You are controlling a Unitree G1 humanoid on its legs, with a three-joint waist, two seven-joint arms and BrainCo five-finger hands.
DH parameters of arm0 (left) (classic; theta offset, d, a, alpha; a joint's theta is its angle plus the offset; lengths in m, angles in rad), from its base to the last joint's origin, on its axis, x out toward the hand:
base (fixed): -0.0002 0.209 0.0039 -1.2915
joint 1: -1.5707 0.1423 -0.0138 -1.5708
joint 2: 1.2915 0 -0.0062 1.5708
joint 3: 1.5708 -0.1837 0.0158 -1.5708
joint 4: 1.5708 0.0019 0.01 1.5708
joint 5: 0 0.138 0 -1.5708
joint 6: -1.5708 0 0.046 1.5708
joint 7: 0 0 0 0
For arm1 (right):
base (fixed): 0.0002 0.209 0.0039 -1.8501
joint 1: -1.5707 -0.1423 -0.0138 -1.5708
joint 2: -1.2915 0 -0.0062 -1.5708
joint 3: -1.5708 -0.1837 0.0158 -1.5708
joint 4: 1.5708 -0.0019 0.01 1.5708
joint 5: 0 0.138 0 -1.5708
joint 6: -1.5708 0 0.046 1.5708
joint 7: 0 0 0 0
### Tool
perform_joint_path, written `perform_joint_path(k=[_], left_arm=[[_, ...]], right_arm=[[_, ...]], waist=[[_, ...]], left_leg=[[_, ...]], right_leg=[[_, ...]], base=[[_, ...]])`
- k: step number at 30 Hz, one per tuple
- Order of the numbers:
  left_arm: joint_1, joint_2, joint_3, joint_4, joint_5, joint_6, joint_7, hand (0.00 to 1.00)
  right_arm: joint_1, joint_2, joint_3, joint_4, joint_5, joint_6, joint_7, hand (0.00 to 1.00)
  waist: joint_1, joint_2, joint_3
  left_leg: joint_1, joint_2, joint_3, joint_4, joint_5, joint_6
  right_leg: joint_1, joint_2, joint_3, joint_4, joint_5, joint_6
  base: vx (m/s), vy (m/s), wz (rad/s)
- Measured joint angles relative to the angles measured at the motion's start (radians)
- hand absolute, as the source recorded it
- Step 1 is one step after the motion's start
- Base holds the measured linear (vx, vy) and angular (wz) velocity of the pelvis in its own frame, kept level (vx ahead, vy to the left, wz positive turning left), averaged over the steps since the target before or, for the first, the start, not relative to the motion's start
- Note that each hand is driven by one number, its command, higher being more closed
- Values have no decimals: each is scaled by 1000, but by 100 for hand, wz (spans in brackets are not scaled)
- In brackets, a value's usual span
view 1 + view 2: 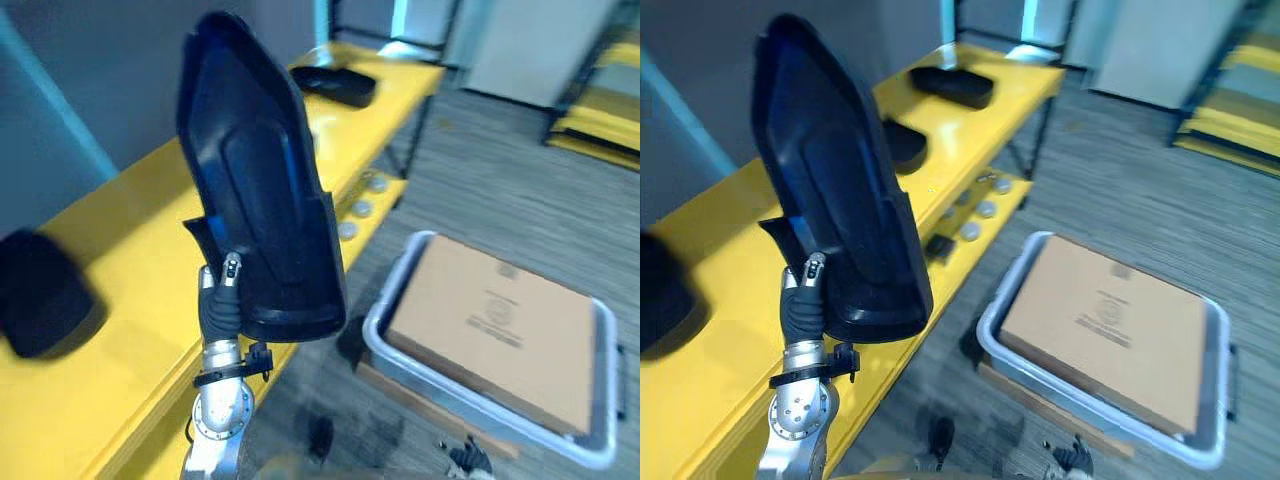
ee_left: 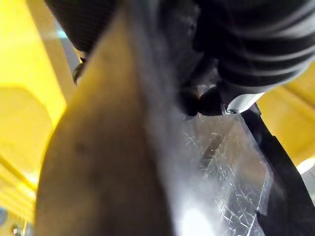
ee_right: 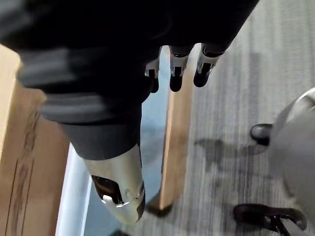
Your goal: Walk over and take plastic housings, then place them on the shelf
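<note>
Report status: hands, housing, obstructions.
Left hand shut on black housing, upright over yellow shelf. Right hand open, empty. Other housings on shelf either side.

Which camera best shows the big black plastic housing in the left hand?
The left eye view: the whole black plastic housing rises above the left hand. The right eye view matches it. The left wrist view gives a close patch; the right wrist view faces grey floor.

Black housing [image 1: 260,190], yellow shelf [image 1: 130,255], brown box [image 1: 490,330] (grey streaked floor [image 1: 500,170]).
</note>
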Motion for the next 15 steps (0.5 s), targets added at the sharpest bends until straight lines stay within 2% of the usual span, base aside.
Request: perform_joint_path(k=[2,3,4,5,6,7,8,9,10,11,12,13,15], left_arm=[[2,-1,1,0,-7,-7,0,100],[2,-2,0,0,-17,-14,-2,100],[2,-4,0,0,-18,-16,-3,100],[5,-8,8,0,-26,-16,-4,100],[7,-9,13,0,-37,-16,-4,100],[8,-10,24,0,-40,-16,-4,100],[16,-9,42,-1,-40,-16,-4,100],[23,-9,46,-1,-40,-12,-2,100],[24,-5,46,-1,-40,-11,-2,100],[23,0,45,-1,-40,-11,-1,100],[23,3,45,-1,-39,-11,0,100],[23,3,45,-1,-38,-11,0,100],[23,3,46,-1,-37,-11,1,100]], right_arm=[[-1,6,33,-23,-8,-1,0,0],[-1,6,41,-35,-8,-2,1,0],[-2,7,44,-40,-8,-2,1,0],[-3,13,46,-44,-8,-2,2,0],[-2,24,46,-50,-15,2,2,0],[-2,30,46,-50,-21,4,2,0],[-5,38,48,-53,-28,10,3,0],[-4,41,51,-53,-31,16,3,0],[-2,38,58,-53,-34,19,4,0],[-2,39,61,-57,-41,20,5,0],[-2,42,62,-65,-46,20,6,0],[-2,46,60,-92,-51,19,7,0],[-3,46,60,-120,-56,15,7,0]], waist=[[8,-6,-1],[21,0,-4],[24,1,-4],[37,0,-4],[50,-3,-2],[50,-6,-1],[49,-12,3],[46,-17,6],[43,-19,8],[45,-19,7],[45,-20,7],[42,-24,4],[43,-30,3]], left_leg=[[-6,22,118,53,-49,13],[-21,33,172,79,-62,24],[-26,32,180,85,-68,24],[-29,7,164,87,-77,34],[-23,-15,146,97,-90,37],[-16,-27,136,102,-96,41],[8,-55,111,113,-113,51],[36,-74,76,129,-130,69],[50,-76,60,138,-143,70],[71,-76,22,154,-163,61],[84,-75,6,152,-169,51],[102,-75,-23,146,-172,46],[123,-81,-73,142,-169,50]], right_leg=[[38,-19,-83,-11,-7,12],[55,-22,-132,-21,-9,13],[59,-25,-152,-18,-10,15],[70,-42,-180,2,-10,16],[80,-78,-201,55,-10,16],[85,-102,-207,97,-11,12],[90,-167,-199,218,-15,-28],[70,-224,-145,356,-4,-137],[52,-234,-84,415,-8,-167],[0,-217,51,491,-39,-152],[-33,-201,118,515,-55,-130],[-98,-165,225,541,-83,-92],[-182,-123,324,515,-112,-54]], base=[[64,26,112],[104,39,103],[108,56,88],[176,125,71],[203,153,69],[266,212,66],[262,175,74],[271,165,73],[259,138,72],[192,107,58],[216,111,78],[195,81,74],[195,46,87]])
